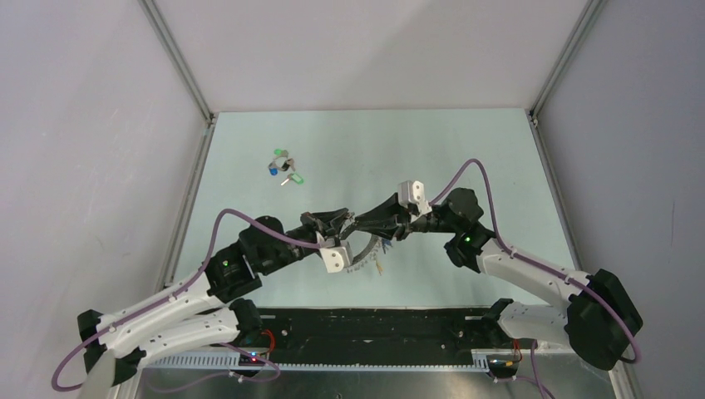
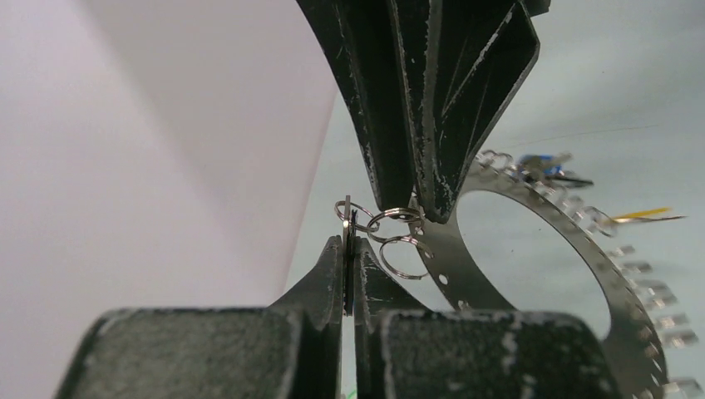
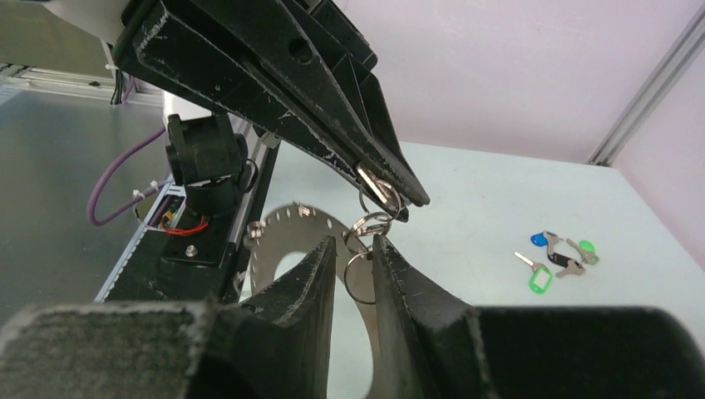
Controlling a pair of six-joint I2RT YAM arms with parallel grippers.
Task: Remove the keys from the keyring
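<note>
The grey keyring (image 1: 366,256) hangs in the air between my two arms above the near middle of the table. My right gripper (image 1: 359,224) (image 3: 355,245) is partly open at its rim (image 3: 287,233), with wire loops between the fingers. My left gripper (image 1: 347,221) (image 2: 349,249) faces it, shut on a thin key seen edge-on (image 2: 347,237) that joins the ring (image 2: 449,270) by a wire loop. A yellow-tagged key (image 2: 644,214) hangs at the rim. Several loose keys (image 1: 283,166) (image 3: 557,258) with blue, green and black tags lie on the table at the far left.
White walls and aluminium posts (image 1: 179,58) enclose the pale green table (image 1: 465,150). A black rail (image 1: 374,328) with the arm bases runs along the near edge. Purple cables (image 1: 470,170) loop over both arms.
</note>
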